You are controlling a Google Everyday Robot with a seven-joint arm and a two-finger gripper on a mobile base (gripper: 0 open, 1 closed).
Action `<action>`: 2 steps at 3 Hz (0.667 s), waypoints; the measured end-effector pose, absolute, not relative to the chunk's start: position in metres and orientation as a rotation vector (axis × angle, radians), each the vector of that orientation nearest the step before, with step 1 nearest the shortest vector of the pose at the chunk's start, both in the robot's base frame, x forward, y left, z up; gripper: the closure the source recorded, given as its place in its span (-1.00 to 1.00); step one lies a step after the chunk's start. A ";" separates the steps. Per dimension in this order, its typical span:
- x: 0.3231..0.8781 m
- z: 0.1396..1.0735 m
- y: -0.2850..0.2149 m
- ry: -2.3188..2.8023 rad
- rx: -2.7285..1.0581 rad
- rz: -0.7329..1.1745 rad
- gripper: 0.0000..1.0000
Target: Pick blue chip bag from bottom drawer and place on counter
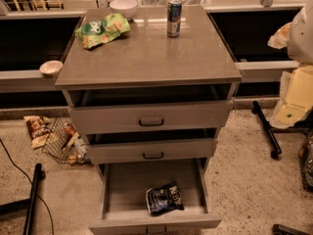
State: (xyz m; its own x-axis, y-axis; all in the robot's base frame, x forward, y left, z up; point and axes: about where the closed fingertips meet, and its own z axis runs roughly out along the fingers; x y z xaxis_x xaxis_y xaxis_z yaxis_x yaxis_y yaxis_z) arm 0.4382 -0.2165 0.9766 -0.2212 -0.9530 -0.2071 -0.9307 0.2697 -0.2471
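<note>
The blue chip bag, a small crumpled navy foil bag with white lettering, lies on the floor of the bottom drawer, near its front and a little right of centre. The bottom drawer is pulled far out. The counter is the grey-brown slab on top of the cabinet. My gripper shows in the camera view. Its pale parts show at the right edge, well away from the bag and level with the upper drawers.
On the counter are a light-green snack bag, a white bowl and a can. The two upper drawers are partly open. A brown-and-white snack bag and a wire basket lie on the floor at the left. Dark stand legs are at the right.
</note>
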 end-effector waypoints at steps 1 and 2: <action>0.438 0.976 -0.217 2.231 -1.724 -0.099 -1.00; 0.440 0.948 -0.207 2.198 -1.754 -0.039 -1.00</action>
State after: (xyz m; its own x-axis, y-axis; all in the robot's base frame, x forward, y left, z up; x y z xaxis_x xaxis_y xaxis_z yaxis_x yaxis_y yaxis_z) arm 0.4397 -0.2069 0.9484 -0.1894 -0.9531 -0.2360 -0.9441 0.2427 -0.2228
